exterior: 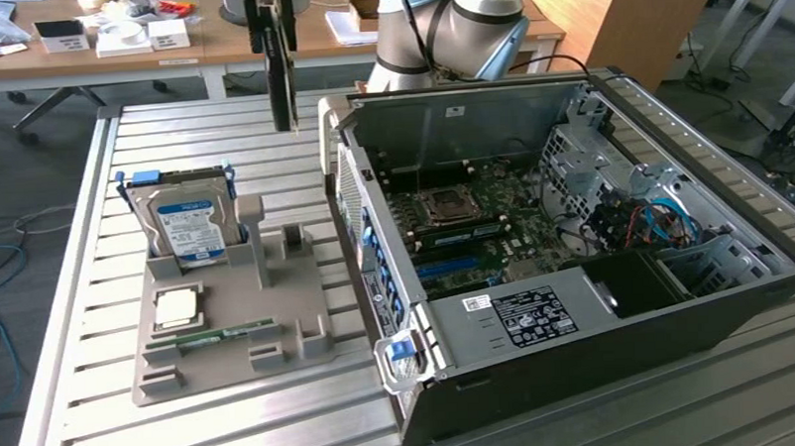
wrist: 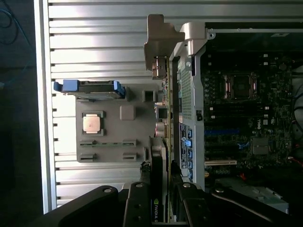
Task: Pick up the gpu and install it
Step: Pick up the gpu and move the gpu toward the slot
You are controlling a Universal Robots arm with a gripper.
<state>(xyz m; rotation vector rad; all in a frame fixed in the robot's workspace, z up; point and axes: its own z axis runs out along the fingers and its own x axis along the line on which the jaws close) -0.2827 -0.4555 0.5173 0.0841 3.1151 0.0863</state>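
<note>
The gpu [exterior: 281, 63], a thin black card, hangs upright above the slatted table, between the grey parts tray and the open computer case [exterior: 601, 370]. My gripper [wrist: 161, 201] is shut on it from above. In the wrist view the gpu [wrist: 163, 146] runs edge-on between the two black fingers [wrist: 137, 203], with its greenish board edge and metal bracket pointing away from the camera. It hovers just outside the case's side wall [wrist: 191, 99]. The motherboard [exterior: 471, 215] lies exposed inside the case, with a blue slot near its front.
The grey tray [exterior: 158, 375] holds an upright silver hard drive [exterior: 186, 225], a CPU [exterior: 175, 308] and a green memory stick [exterior: 223, 335]. The arm's base [exterior: 450, 33] stands behind the case. A wooden desk with clutter [exterior: 113, 40] lies beyond the table.
</note>
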